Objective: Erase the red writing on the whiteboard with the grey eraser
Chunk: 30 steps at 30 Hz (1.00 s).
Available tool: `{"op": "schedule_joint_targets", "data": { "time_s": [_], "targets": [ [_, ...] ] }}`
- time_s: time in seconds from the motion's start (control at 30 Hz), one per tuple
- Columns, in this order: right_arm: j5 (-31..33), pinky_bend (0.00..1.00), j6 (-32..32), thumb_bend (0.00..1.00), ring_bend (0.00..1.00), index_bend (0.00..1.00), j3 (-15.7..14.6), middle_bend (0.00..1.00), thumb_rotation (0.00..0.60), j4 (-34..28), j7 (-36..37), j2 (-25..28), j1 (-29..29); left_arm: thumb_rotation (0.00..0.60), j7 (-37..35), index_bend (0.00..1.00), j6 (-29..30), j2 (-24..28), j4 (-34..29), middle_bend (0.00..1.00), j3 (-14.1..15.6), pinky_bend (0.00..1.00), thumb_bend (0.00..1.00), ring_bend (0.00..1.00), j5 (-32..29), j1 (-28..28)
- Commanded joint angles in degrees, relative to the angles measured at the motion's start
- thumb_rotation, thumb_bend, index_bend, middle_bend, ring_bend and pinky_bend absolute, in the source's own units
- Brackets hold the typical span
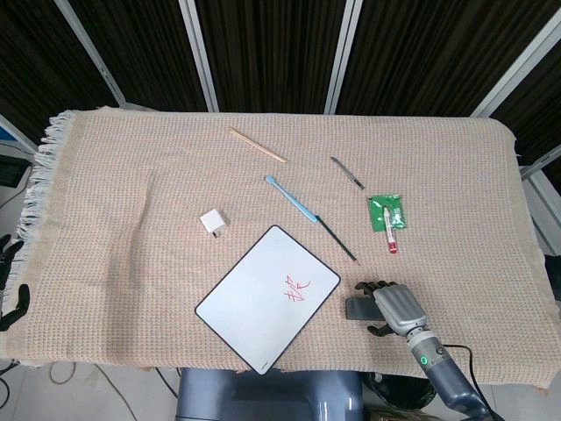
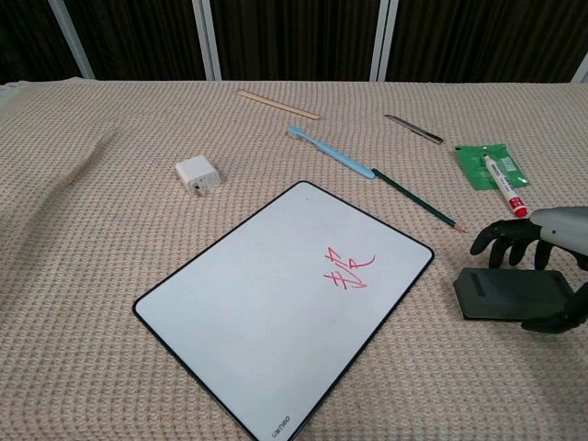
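My right hand (image 1: 396, 307) is positioned over the right part of the eraser (image 2: 501, 293). Its fingers (image 2: 501, 241) curl down at the far side of the eraser and the thumb sits at the near side; I cannot tell whether they touch or grip it. The eraser lies flat on the worktop (image 1: 131, 228), just right of the whiteboard (image 2: 266, 322) and apart from it.

The whiteboard lies tilted, 1 corner toward the near worktop edge. The red writing (image 2: 347, 270) sits on the right part of the board.

My left hand (image 1: 10, 281) shows only at the left frame edge of the head view, off the worktop; I cannot tell its state.

Other items on the worktop:
- Pencil (image 2: 415, 198), just beyond the whiteboard's far right edge.
- Blue toothbrush (image 2: 331, 152), end to end with the pencil.
- White charger (image 2: 197, 175), left of the board's far corner.
- Marker (image 2: 503, 185), lying on a green packet (image 2: 482, 158), beyond the eraser.
- Chopstick (image 2: 278, 104), near the far edge.
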Motion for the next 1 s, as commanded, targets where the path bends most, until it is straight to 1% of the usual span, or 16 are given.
{"op": "schedule_joint_targets", "data": {
  "time_s": [0.03, 0.3, 0.43, 0.57, 0.73, 0.83, 1.0],
  "targets": [
    [0.49, 0.39, 0.31, 0.3, 0.33, 0.31, 0.02, 0.36, 0.6, 0.16, -0.64, -0.53, 0.3, 0.6, 0.07, 0.09, -0.05, -0.01, 0.0, 0.01, -0.01, 0.0, 0.53, 0.0, -0.06, -0.02],
    [1.78, 0.43, 0.15, 0.32, 0.38, 0.36, -0.37, 0.4, 0.6, 0.26, -2.45, -1.31, 1.19, 0.6, 0.22, 0.09, 0.01, -0.01, -0.07, 0.01, -0.1, 0.0, 0.53, 0.0, -0.23, -0.01],
    [2.25, 0.49, 0.34, 0.36, 0.43, 0.42, -0.19, 0.46, 0.6, 0.07, -2.58, -1.57, 1.58, 0.6, 0.19, 0.09, 0.05, 0.02, -0.09, 0.01, -0.11, 0.0, 0.53, 0.0, -0.26, 0.01],
    [2.76, 0.51, -0.16, 0.39, 0.44, 0.46, 0.1, 0.47, 0.6, -0.04, -1.84, -1.66, 2.22, 0.6, 0.19, 0.09, 0.06, 0.03, -0.1, 0.01, -0.07, 0.0, 0.52, 0.0, -0.21, 0.02],
    [2.37, 0.51, -0.1, 0.4, 0.45, 0.48, 0.47, 0.48, 0.6, -0.31, -1.71, -1.81, 2.96, 0.6, 0.23, 0.09, 0.09, -0.01, -0.16, 0.01, -0.11, 0.0, 0.53, 0.0, -0.29, 0.03],
    [1.73, 0.52, -0.16, 0.4, 0.45, 0.48, 1.27, 0.48, 0.6, -0.8, -1.98, -1.96, 4.02, 0.6, 0.33, 0.09, 0.08, -0.03, -0.23, 0.01, -0.07, 0.0, 0.53, 0.0, -0.24, 0.03],
    [2.3, 0.52, -1.36, 0.4, 0.45, 0.49, 4.28, 0.49, 0.6, -1.35, -1.6, -3.19, 7.0, 0.6, 0.28, 0.09, 0.15, -0.02, -0.33, 0.01, -0.09, 0.0, 0.52, 0.0, -0.21, 0.04]
  ]
}}
